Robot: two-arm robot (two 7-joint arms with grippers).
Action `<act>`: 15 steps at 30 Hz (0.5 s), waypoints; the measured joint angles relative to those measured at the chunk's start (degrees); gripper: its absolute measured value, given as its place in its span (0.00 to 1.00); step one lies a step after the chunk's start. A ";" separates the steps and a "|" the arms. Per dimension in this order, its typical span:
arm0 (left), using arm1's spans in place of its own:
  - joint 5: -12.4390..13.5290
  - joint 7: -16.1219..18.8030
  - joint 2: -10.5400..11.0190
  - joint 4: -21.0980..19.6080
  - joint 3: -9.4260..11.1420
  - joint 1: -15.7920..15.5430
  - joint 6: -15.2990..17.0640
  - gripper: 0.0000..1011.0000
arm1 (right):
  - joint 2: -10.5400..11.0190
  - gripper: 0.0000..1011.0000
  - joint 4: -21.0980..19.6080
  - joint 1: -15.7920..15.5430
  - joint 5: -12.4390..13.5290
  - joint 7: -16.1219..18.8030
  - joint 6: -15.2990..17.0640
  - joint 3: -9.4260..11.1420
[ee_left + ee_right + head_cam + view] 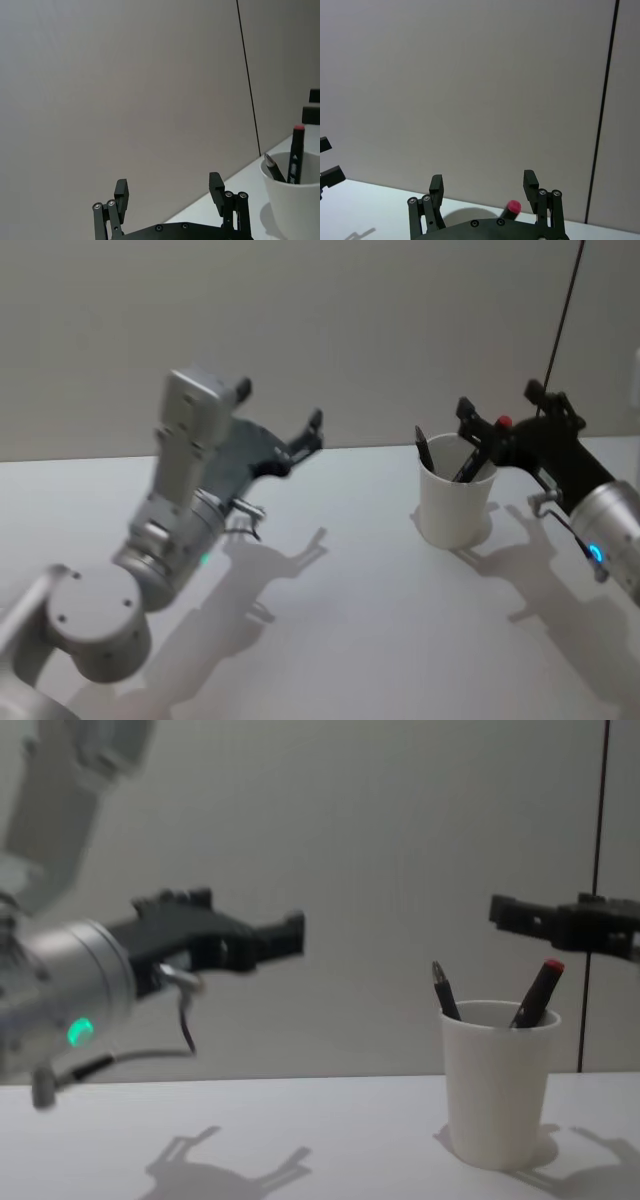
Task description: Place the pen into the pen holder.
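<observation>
White worktop (350,640) runs under both arms, with a pale wall behind it. In the head view the left hand (282,424) hangs above the worktop at about ten o'clock from centre, its black fingers spread wide with nothing between them. The right hand (505,410) hovers at about two o'clock, just to the right of and above the pen holder (455,505), fingers likewise spread apart and gripping nothing. The pen holder, a white paper cup, stands upright on the worktop at about three o'clock from centre. Inside it lean two pens: a red-capped pen (536,992) tilted toward the right rim, its cap poking above the rim, and a dark pen (445,990) leaning against the left rim.
</observation>
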 joint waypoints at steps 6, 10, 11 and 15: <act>1.72 1.13 -0.54 0.97 1.71 0.18 0.03 0.99 | 0.18 0.99 -1.16 -3.29 -2.10 0.16 -0.94 1.35; 2.03 1.32 -0.64 1.15 2.02 0.21 0.05 0.99 | 0.32 0.99 -2.07 -5.87 -3.68 0.26 -1.70 2.43; 2.04 1.34 -0.65 1.16 2.03 0.21 0.05 0.99 | 0.34 0.99 -2.20 -6.26 -3.95 0.28 -1.83 2.59; 2.06 1.36 -0.66 1.18 2.06 0.21 0.05 0.99 | 0.43 0.99 -2.82 -8.05 -5.08 0.36 -2.34 3.31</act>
